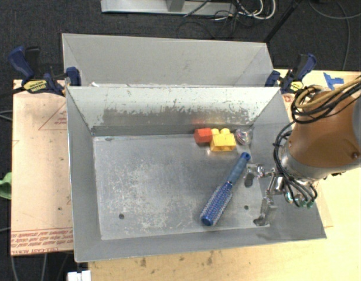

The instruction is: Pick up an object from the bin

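Observation:
My gripper hangs low over the bin's right side, close to the floor; one finger reaches down near the front right corner and another part sits near the brush's handle end. A blue brush lies diagonally on the floor just left of the gripper, its handle pointing up and right and its bristle head toward the front. Nothing shows between the fingers. Further back, by the rear wall, a yellow toy brick lies against a small orange-red block.
A small shiny clear thing rests right of the yellow brick near the back right corner. The arm with its orange cover and cables leans in over the right wall.

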Controlling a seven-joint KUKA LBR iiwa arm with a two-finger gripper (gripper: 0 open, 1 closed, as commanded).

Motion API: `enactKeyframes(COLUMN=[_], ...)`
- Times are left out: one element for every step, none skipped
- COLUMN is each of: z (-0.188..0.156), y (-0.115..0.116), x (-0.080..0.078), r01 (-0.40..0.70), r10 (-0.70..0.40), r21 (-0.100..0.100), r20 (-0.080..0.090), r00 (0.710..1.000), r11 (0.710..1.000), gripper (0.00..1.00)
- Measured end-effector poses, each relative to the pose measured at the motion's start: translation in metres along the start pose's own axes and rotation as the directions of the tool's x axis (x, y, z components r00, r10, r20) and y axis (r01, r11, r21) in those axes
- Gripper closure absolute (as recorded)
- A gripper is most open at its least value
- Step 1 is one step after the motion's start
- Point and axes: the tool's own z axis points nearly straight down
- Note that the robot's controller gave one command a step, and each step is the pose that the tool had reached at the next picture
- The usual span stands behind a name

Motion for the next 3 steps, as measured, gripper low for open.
enactKeyframes(z=[0.096,0.095,-0.057], y=[0.035,0.036,0.022], x=[-0.042,-0.042,-0.025], r01=[0.363,0.366,0.385], r10=[-0.363,-0.366,-0.385], r21=[0.001,0.002,0.008], r20=[0.006,0.006,0.014], r00=[0.932,0.930,0.923], r11=[0.932,0.930,0.923], gripper=[0.00,1.00,1.00])
